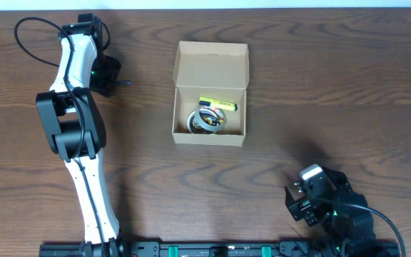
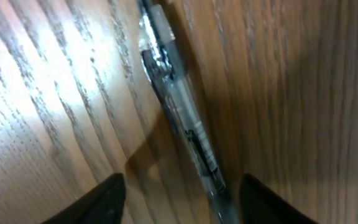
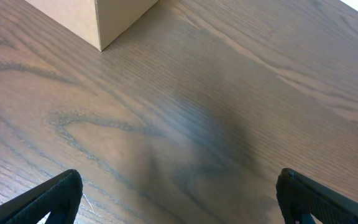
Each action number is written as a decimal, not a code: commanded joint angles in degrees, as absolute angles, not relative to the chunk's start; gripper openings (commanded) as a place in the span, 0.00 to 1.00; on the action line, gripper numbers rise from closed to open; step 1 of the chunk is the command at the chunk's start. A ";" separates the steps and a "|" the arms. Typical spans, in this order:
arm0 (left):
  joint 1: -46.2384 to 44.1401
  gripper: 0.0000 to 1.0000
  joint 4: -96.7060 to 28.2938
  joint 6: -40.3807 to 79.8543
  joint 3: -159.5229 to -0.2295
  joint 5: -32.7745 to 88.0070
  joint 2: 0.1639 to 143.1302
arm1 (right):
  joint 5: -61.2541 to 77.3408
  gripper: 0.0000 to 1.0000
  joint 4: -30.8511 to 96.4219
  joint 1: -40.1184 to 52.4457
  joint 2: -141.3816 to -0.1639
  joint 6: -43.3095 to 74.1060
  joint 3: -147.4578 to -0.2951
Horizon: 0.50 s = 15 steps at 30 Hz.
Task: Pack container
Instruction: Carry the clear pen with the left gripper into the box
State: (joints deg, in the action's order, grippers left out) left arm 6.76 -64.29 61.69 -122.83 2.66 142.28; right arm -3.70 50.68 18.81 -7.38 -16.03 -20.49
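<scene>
The container (image 1: 210, 138), a tan cardboard box with its lid flap (image 1: 212, 64) standing open at the back, sits mid-table. Inside lie a yellow marker (image 1: 216, 104) and a roll of tape (image 1: 207, 120). My left gripper (image 1: 109, 77) is low over the table at the far left. In the left wrist view its fingers (image 2: 179, 202) are open on either side of a clear-barrelled pen (image 2: 182, 118) lying on the wood, closer to the right finger. The pen's end shows in the overhead view (image 1: 125, 83). My right gripper (image 1: 309, 196) is open and empty at the front right; its fingers (image 3: 179, 199) are spread wide.
A corner of the container (image 3: 86, 15) shows at the top left of the right wrist view, well away from that gripper. The left arm (image 1: 73, 121) stretches along the table's left side. A black rail (image 1: 205, 250) runs along the front edge.
</scene>
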 commanded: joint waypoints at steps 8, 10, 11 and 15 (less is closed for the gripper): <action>7.20 0.32 -64.23 61.73 -124.25 4.47 144.81 | -4.08 0.99 50.61 18.31 -7.14 -15.90 -20.40; 7.20 0.25 -64.23 61.73 -124.25 4.43 144.81 | -4.08 0.99 50.61 18.31 -7.14 -15.90 -20.40; 7.20 0.22 -64.23 61.73 -124.25 4.29 144.81 | -4.08 0.99 50.59 18.31 -7.14 -15.90 -20.40; 7.20 0.13 -64.23 61.73 -124.25 4.32 144.73 | -4.08 0.99 50.59 18.31 -7.14 -15.90 -20.40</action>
State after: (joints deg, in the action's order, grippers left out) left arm 6.76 -64.05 61.65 -123.26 4.54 143.06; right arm -3.70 50.68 18.81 -7.38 -16.03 -20.49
